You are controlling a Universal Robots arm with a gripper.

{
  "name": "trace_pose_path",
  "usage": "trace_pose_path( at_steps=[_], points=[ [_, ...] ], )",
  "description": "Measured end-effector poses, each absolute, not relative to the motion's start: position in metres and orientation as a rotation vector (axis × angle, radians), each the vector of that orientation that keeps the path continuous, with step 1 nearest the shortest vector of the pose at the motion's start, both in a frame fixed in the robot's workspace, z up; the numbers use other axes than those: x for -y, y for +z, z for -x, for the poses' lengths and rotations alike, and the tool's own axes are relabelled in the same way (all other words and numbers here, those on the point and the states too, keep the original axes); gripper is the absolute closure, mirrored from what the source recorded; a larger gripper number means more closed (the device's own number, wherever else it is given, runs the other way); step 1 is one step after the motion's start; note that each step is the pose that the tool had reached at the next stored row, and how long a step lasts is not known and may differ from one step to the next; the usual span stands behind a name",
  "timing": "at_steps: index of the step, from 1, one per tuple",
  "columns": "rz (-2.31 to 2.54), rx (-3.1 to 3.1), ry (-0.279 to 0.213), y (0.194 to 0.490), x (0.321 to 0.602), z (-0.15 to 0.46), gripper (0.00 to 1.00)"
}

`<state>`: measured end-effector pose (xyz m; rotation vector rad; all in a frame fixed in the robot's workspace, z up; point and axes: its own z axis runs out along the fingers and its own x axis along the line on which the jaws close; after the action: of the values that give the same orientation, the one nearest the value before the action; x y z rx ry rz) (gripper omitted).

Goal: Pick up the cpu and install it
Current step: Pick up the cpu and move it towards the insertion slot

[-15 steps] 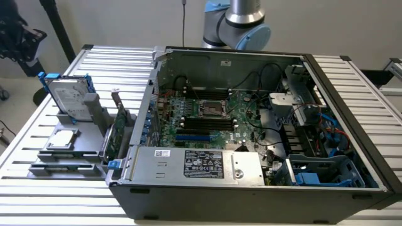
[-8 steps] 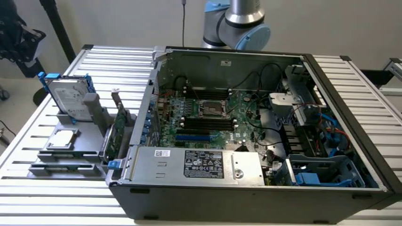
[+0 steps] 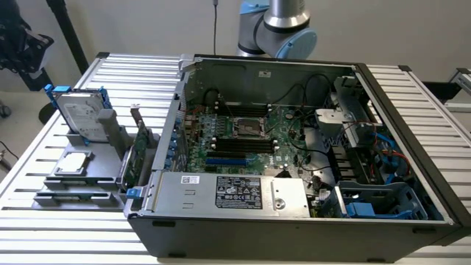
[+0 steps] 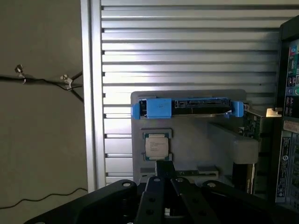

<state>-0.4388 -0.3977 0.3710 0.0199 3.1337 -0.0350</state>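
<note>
Closest to the wrist camera, the gripper (image 4: 164, 170) has its fingers pressed together and carries nothing that shows. It hangs above the table (image 3: 66, 237), pointing toward the cpu (image 4: 156, 145), well clear of it. The cpu (image 3: 72, 163) lies flat in its seat on the grey rack (image 3: 110, 165), near the table's edge at the exterior view's left, just beside the upright hard drive (image 3: 79, 113). Inside the open case (image 3: 294, 221), the socket (image 3: 249, 128) looks empty. By my reading, nothing is done yet: neither pickup nor install.
</note>
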Motion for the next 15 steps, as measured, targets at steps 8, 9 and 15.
trace_pose_path(
  at_steps=[8, 9, 15],
  points=[
    [-0.006, -3.134, -0.035, 0.371, 0.3976, 0.4388, 0.89],
    [-0.005, -3.134, -0.035, 0.371, 0.3977, 0.4388, 0.88],
    [0.003, -3.134, -0.035, 0.3697, 0.3977, 0.4388, 0.64]
  ],
)
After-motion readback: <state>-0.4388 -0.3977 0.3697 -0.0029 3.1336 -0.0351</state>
